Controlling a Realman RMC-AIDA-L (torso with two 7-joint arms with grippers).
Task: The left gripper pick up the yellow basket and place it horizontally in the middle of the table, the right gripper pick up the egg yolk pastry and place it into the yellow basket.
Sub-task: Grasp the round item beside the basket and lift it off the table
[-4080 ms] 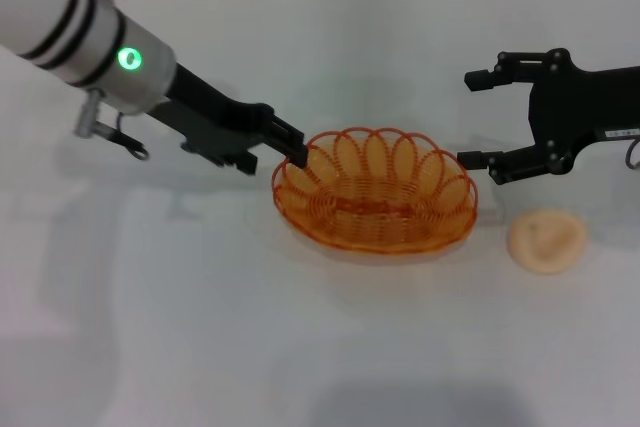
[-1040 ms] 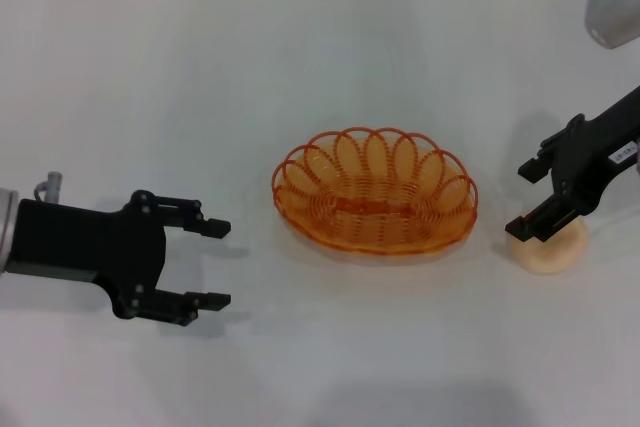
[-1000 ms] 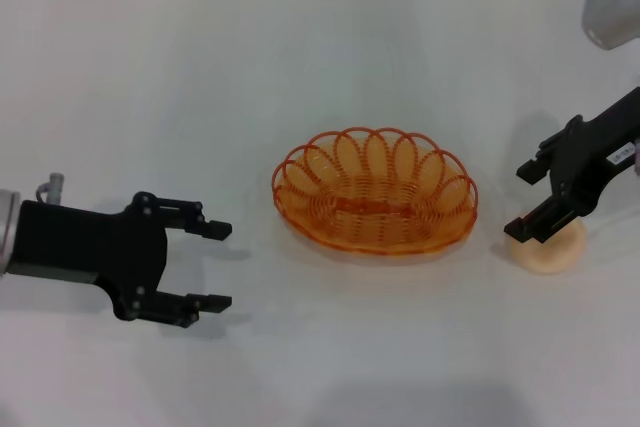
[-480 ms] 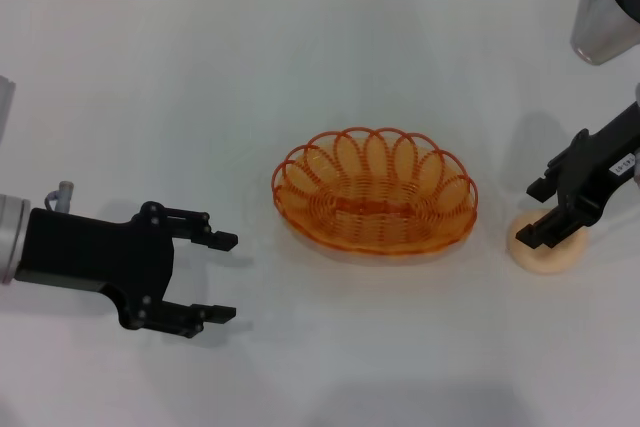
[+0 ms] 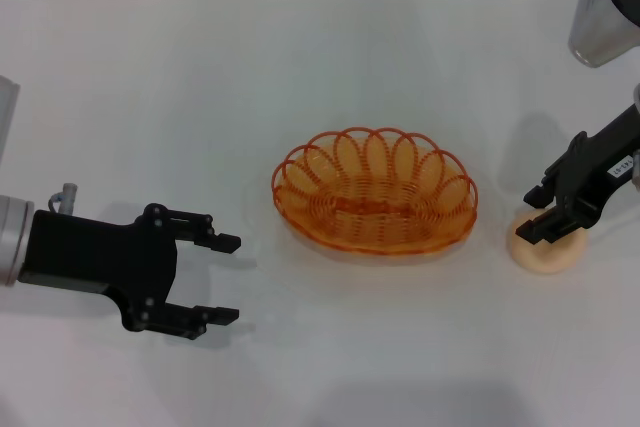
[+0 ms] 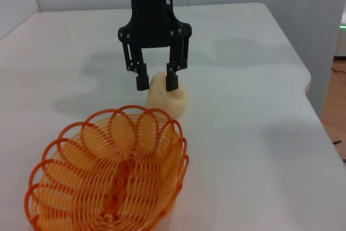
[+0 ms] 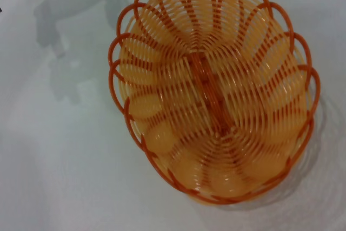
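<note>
The yellow basket lies lengthwise across the middle of the white table, empty. It also shows in the left wrist view and the right wrist view. The egg yolk pastry lies on the table to the basket's right. My right gripper is open and low over the pastry. In the left wrist view its fingers straddle the top of the pastry. My left gripper is open and empty at the front left, well apart from the basket.
The table's far edge meets a pale wall at the back. The right arm's grey upper link hangs over the far right corner. In the left wrist view the table's edge runs well behind the pastry.
Since 4.1 s ago my left gripper has let go of the basket's rim and drawn back to the front left. My right gripper has moved from beside the basket down onto the pastry.
</note>
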